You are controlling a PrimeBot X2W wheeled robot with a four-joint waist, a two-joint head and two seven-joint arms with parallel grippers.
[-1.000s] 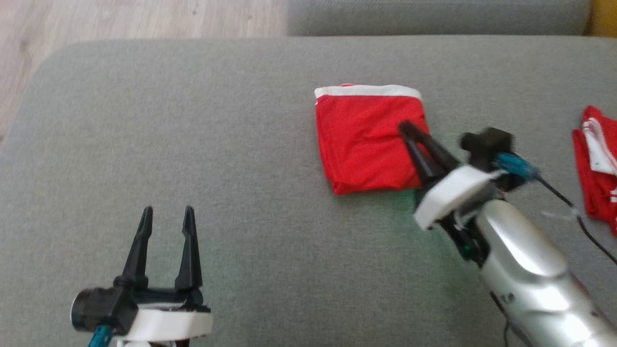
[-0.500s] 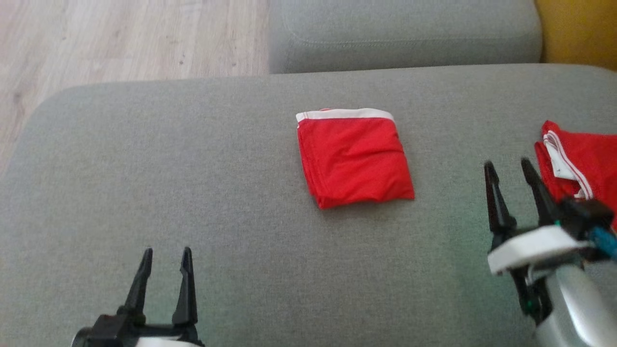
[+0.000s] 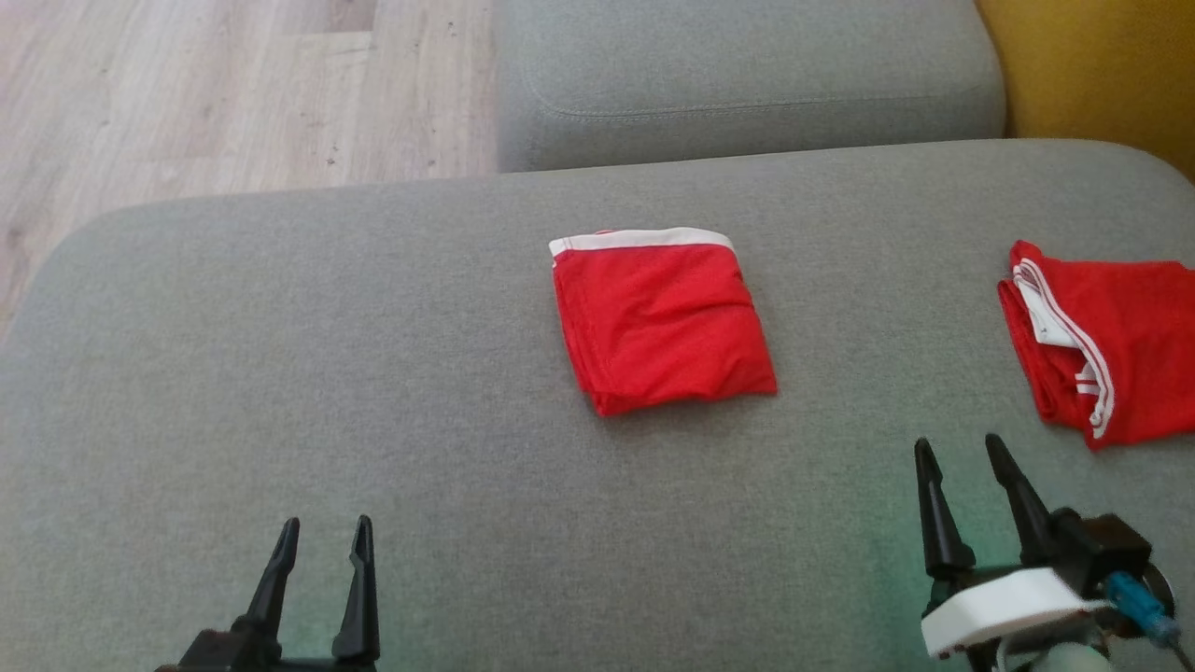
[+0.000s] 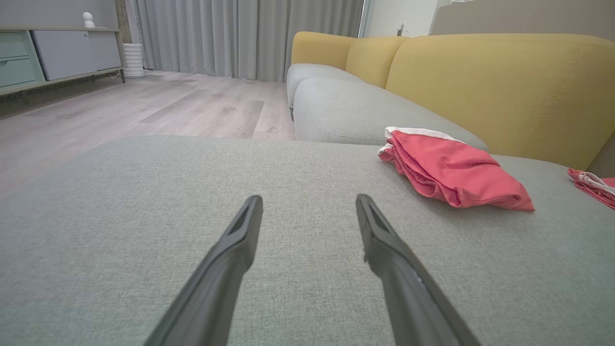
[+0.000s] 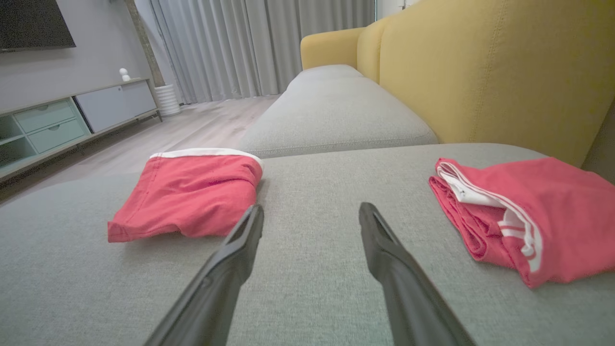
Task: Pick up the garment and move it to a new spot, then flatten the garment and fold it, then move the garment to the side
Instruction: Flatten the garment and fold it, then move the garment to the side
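A red garment (image 3: 661, 319) with a white band lies folded into a rough square at the middle of the grey cushion (image 3: 373, 373); it also lies right of centre in the left wrist view (image 4: 451, 170) and at the left of the right wrist view (image 5: 187, 192). My left gripper (image 3: 322, 527) stands open at the lower left, well clear of the garment, with nothing between its fingers (image 4: 235, 250). My right gripper (image 3: 962, 446) stands open at the lower right, below and to the right of the garment, with empty fingers (image 5: 384, 245).
A second folded red garment with white stripes (image 3: 1102, 336) lies at the cushion's right edge (image 5: 523, 211). Behind are another grey seat cushion (image 3: 747, 84), a yellow sofa back (image 5: 480, 72) and wood floor (image 3: 187, 103) at the far left.
My right gripper let go of the folded garment's right edge, opened, and drew back to the lower right. The head camera tilted, shifting the whole picture downward. The garment stays put.
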